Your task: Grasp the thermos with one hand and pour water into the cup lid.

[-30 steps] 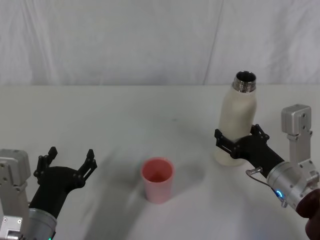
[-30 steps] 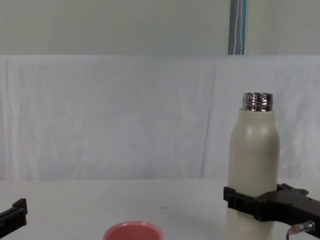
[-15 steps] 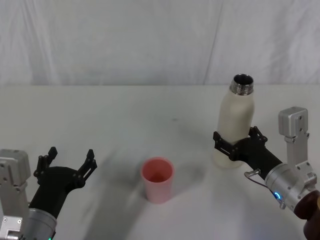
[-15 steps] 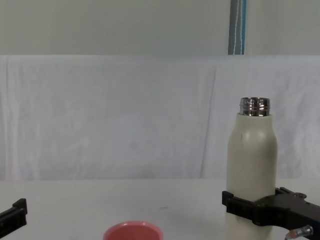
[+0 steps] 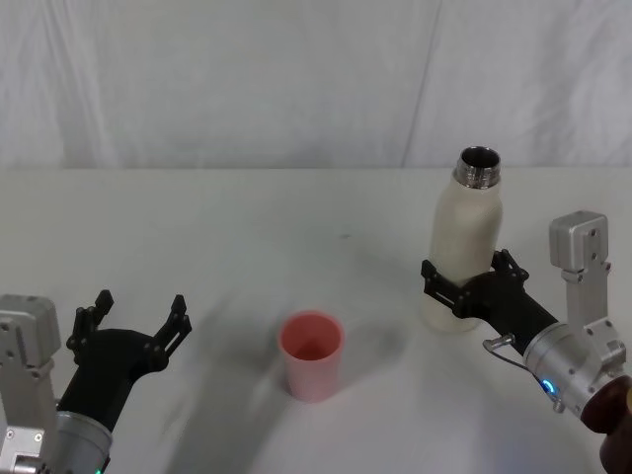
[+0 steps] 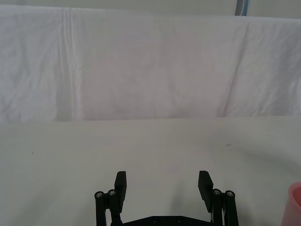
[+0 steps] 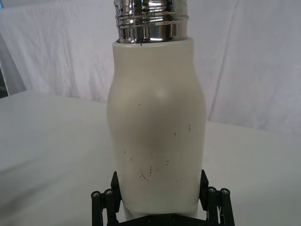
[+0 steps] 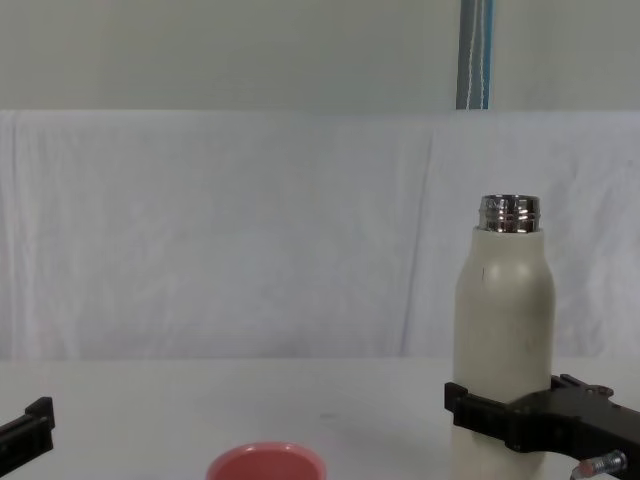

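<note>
right pincer [image 5: 464,286] grasping upright thermos [image 5: 466,237]; cup lid [image 5: 311,355] apart; left pincer [image 5: 131,321] released, idle.

The head view looks down and forward over the white bench [image 5: 296,217] toward a draped cloth backdrop [image 5: 296,79]. The chest view sits low, level with the bench top, facing the same backdrop; both share the thermos [image 8: 503,330] and cup lid [image 5: 312,354]. The right wrist view is close against the thermos.
</note>
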Controlling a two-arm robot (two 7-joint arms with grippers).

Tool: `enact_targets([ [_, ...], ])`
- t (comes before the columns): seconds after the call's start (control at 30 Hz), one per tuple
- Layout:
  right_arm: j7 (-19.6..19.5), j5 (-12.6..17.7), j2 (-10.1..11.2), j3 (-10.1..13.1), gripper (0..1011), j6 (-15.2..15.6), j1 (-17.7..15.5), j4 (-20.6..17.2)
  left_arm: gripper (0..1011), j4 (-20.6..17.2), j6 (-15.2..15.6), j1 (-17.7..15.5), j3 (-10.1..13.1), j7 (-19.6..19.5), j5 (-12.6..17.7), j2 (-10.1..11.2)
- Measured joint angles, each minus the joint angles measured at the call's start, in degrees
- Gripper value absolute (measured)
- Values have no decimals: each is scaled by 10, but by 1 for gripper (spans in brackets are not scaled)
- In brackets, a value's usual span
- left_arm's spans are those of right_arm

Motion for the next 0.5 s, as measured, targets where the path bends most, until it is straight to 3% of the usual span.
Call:
enact_targets([
  [0.5,0,1,0,1,1001,0,-1,-1,1001,0,0,0,0,0,0,0],
])
